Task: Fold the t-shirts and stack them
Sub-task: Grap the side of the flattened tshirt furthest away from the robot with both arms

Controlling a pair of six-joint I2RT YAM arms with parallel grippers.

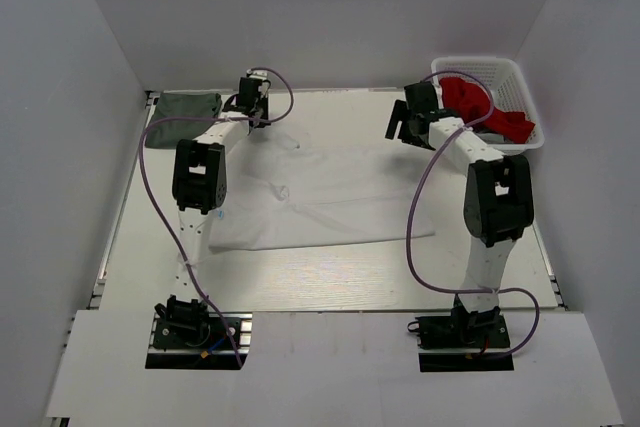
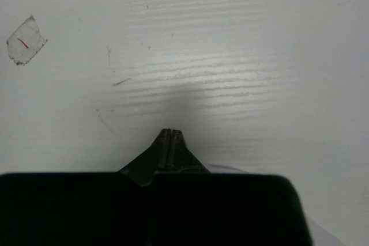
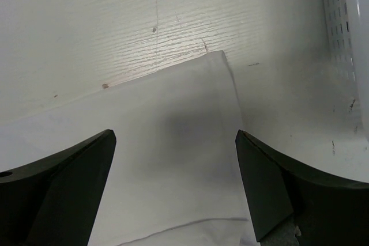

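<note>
The white t-shirt [image 1: 330, 197] lies spread across the middle of the counter [image 1: 330, 282], its long side parallel to the near edge. A folded green shirt [image 1: 185, 105] sits at the far left corner. The basket [image 1: 520, 72] at the far right corner holds a red shirt [image 1: 468, 97].

We read the step in hand as taking the far edge of the white shirt for a fold. The right gripper [image 3: 173, 136] hangs with its jaws spread wide over the shirt's far right corner [image 3: 218, 64], beside the basket wall. The left gripper [image 2: 171, 135] is pinched closed on the white shirt's far left edge, though we see little of the cloth (only a sliver of white fabric shows at the lower right of its view).

To do this well, we would lower the right jaws so they straddle the hem just inside the corner and catch every layer. The left would need to stay closed and keep its hold on the shirt, so the edge lifts level and the fold lands square.
</note>
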